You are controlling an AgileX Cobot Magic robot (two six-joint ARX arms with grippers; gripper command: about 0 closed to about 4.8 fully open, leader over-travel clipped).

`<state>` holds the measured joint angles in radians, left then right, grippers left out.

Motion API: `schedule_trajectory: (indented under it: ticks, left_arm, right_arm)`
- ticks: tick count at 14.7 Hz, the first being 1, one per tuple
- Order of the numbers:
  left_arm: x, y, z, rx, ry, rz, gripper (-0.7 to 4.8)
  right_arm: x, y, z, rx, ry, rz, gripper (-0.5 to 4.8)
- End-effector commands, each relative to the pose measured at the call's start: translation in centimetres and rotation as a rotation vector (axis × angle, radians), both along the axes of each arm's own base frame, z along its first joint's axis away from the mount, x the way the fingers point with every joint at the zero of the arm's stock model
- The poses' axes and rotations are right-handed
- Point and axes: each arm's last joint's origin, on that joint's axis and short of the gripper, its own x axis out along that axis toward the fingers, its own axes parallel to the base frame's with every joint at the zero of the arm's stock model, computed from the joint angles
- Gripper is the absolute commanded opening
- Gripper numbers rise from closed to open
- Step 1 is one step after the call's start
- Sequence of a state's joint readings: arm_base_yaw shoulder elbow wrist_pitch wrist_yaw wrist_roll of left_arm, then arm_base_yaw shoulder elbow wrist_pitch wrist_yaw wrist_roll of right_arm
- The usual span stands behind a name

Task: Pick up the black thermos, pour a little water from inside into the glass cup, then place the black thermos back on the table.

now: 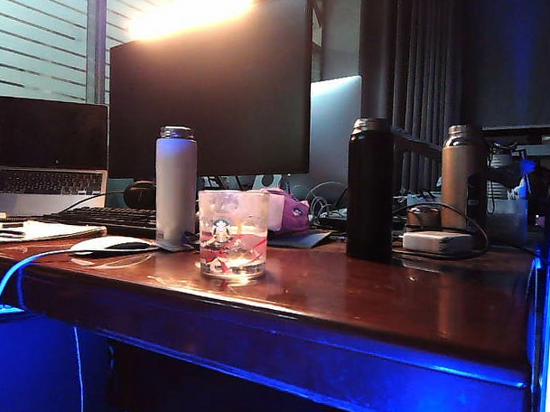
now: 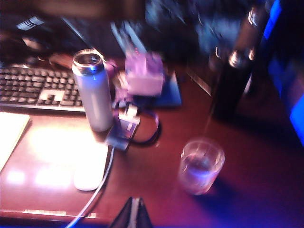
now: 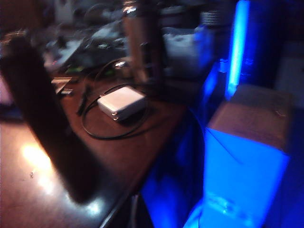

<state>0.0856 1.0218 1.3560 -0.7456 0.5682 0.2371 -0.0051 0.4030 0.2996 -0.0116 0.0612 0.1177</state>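
Note:
The black thermos [image 1: 370, 188] stands upright on the table [image 1: 344, 299], right of the middle. Left of it and nearer the front edge stands the glass cup [image 1: 232, 233]. Neither gripper shows in the exterior view. In the left wrist view my left gripper [image 2: 134, 210] hangs over the table's front edge, its fingers pressed together on nothing. The glass cup [image 2: 200, 166] sits a short way beyond it and the black thermos [image 2: 232, 88] farther off. In the right wrist view my right gripper [image 3: 134, 211] is a dark shape by the table's edge, shut and empty, with the blurred black thermos [image 3: 42, 123] close by.
A white-lavender bottle [image 1: 174, 184], a white mouse [image 1: 111, 245] and a keyboard [image 1: 103, 220] lie to the left. A bronze bottle [image 1: 463, 176] and a white charger [image 1: 436, 242] with its cable stand right of the thermos. Monitors and a laptop [image 1: 49, 157] fill the back.

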Motion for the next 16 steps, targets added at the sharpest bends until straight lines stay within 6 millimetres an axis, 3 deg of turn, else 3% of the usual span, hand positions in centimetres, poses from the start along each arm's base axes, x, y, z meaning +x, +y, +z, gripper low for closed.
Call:
schedule_trajectory:
  ticks: [1, 6, 9, 10, 11, 12, 16]
  left_arm:
    - [1.3, -0.8, 0.8, 0.095, 0.108, -0.082, -0.03]
    - [1.8, -4.0, 0.3, 0.163, 0.133, -0.211, -0.03]
    - [1.9, -4.0, 0.7, 0.157, 0.093, -0.214, -0.03]
    - [1.9, -4.0, 0.6, 0.157, 0.096, -0.214, -0.03]
    - [1.9, -4.0, 0.6, 0.157, 0.095, -0.215, -0.03]
    - [1.9, -4.0, 0.6, 0.157, 0.095, -0.215, -0.03]
    - [1.9, -4.0, 0.6, 0.157, 0.094, -0.215, -0.03]
  right_arm:
    - [2.9, 0.2, 0.6, -0.051, 0.000, 0.080, -0.05]
    - [8.2, 0.7, 0.0, -0.045, 0.108, 0.280, -0.05]
    - [9.4, 1.2, -0.7, 0.047, 0.094, 0.423, 0.05]
    - [9.7, 1.4, -0.6, 0.039, 0.068, 0.433, 0.64]
    - [10.0, 1.7, -0.5, 0.017, 0.030, 0.429, 2.25]
    - [10.5, 2.1, -0.6, 0.003, -0.009, 0.429, 4.79]
    - [13.2, 5.2, -3.0, -0.103, -0.099, 0.377, 4.79]
